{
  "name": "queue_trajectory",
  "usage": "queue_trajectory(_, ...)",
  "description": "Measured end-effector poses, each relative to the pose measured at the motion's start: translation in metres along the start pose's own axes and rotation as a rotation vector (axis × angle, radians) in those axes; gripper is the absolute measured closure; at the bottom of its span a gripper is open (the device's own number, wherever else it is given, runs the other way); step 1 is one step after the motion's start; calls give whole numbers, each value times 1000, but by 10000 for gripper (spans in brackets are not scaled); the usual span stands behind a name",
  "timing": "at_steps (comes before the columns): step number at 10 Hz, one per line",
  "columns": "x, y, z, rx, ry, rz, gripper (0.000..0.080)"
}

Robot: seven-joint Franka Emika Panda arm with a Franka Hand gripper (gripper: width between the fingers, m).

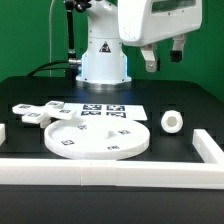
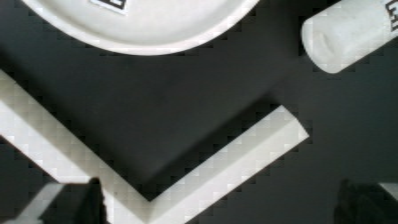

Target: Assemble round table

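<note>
The white rimmed disc top [image 1: 97,137] lies flat on the black table, front middle; part of it shows in the wrist view [image 2: 143,25]. The short cylindrical leg [image 1: 173,122] lies on its side toward the exterior view's right of the disc, also in the wrist view [image 2: 356,40]. The flat cross-shaped base [image 1: 35,115] lies at the exterior view's left. My gripper [image 1: 163,57] hangs high above the table's right part, open and empty. In the wrist view [image 2: 214,208] its dark fingers [image 2: 54,205] stand far apart at the frame's edge.
The marker board [image 1: 100,110] lies behind the disc. Long white border bars run along the front [image 1: 110,172] and the exterior view's right [image 1: 205,150]; their corner shows in the wrist view [image 2: 196,170]. The robot base [image 1: 103,60] stands at the back.
</note>
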State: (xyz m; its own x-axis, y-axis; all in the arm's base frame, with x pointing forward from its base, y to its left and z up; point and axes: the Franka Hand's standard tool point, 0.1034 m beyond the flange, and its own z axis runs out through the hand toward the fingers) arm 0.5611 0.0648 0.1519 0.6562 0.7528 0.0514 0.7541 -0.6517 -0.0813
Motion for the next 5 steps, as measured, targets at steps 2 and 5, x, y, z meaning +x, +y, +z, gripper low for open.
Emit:
queue_trajectory(2,0,0,0,8,7,8,150)
queue_trajectory(5,-1,0,1,7,6,7,150)
